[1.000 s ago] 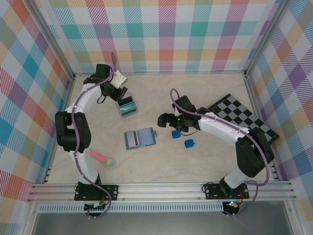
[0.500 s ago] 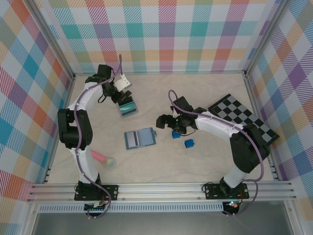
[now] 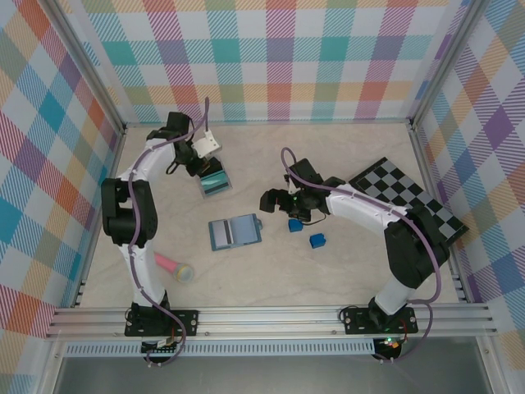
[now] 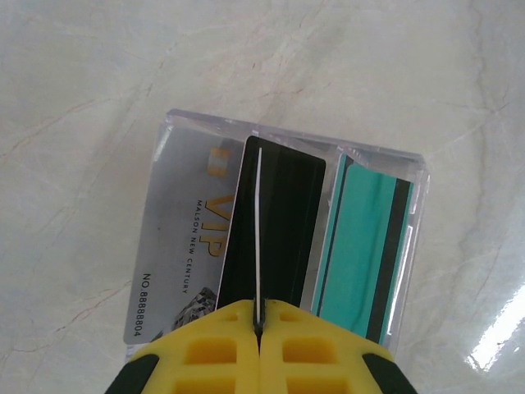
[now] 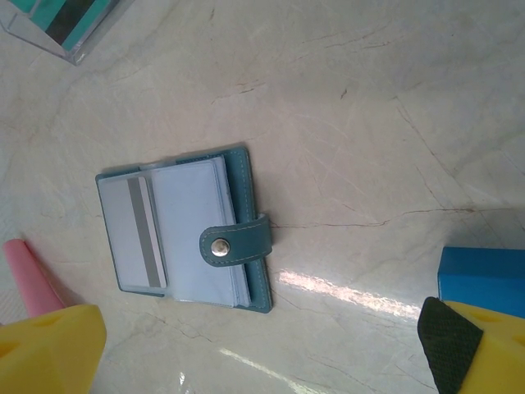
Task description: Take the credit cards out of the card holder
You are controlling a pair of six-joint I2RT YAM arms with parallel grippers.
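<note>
From above, the card holder (image 3: pixel 234 232) lies open mid-table; at the left wrist, the left gripper (image 4: pixel 259 316) pinches a credit card (image 4: pixel 258 222) edge-on over the clear tray (image 4: pixel 213 121), seemingly to deposit it; at the right wrist, the right gripper (image 5: pixel 254 345) gapes empty above the card holder.

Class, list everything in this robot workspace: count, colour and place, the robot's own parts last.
card holder: one, slate-blue, open, mid-table
card in holder: one, grey, left pocket
clear tray: one, transparent, far left
silver card: one, silver, in tray
black card: one, black, in tray, between silver and teal
teal card: one, teal, in tray
edge-on card: one, pale edge, pinched by left hand
cubes: two, bright blue, right of holder
checkerboard: one, black-and-grey, far right
pink object: one, pink with yellow tip, near left
left hand: one, yellow, shut, over tray
right hand: one, yellow, open, between tray and cubes
</note>
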